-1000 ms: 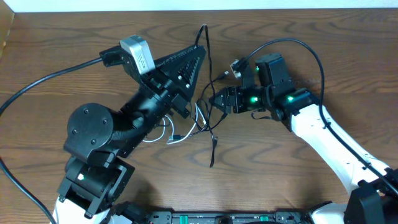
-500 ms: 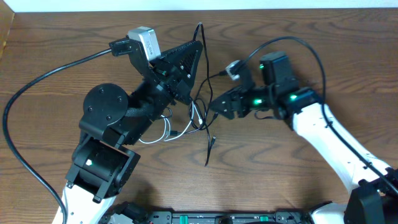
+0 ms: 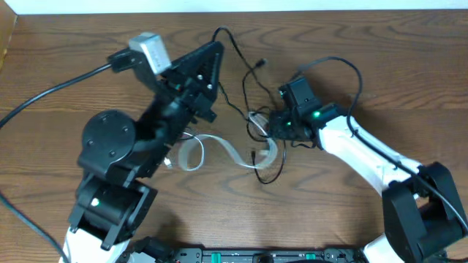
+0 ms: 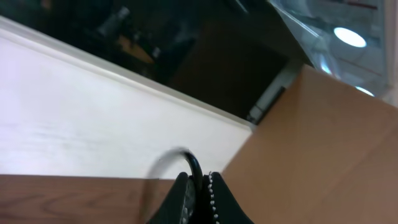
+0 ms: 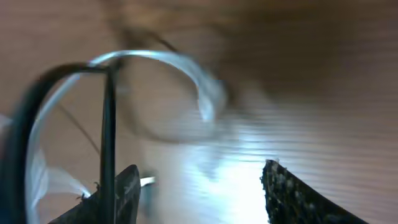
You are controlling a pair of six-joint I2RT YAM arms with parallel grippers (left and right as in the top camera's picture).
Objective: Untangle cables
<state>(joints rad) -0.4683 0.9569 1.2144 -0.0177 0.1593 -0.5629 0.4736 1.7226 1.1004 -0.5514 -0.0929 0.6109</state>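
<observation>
My left gripper [image 3: 217,47] is raised at the top middle and shut on the thin black cable [image 3: 232,42]. The left wrist view shows the jaws [image 4: 199,186] pinching the black cable [image 4: 194,165]. This cable runs right and down into a tangle at my right gripper [image 3: 272,126]. The white cable [image 3: 227,148] lies blurred across the table from the left arm to that tangle. In the right wrist view the right jaws [image 5: 199,171] are partly open. The black cable [image 5: 109,124] runs by the left finger, and the white cable [image 5: 186,62] loops ahead.
A thick black robot cable [image 3: 44,95] curves over the left of the wooden table. Another one loops above the right arm [image 3: 344,69]. The table's far edge meets a white wall along the top.
My left gripper has shifted left and up, still holding the black cable. My right gripper has moved down to the tangle. The white cable now lies stretched out and blurred.
</observation>
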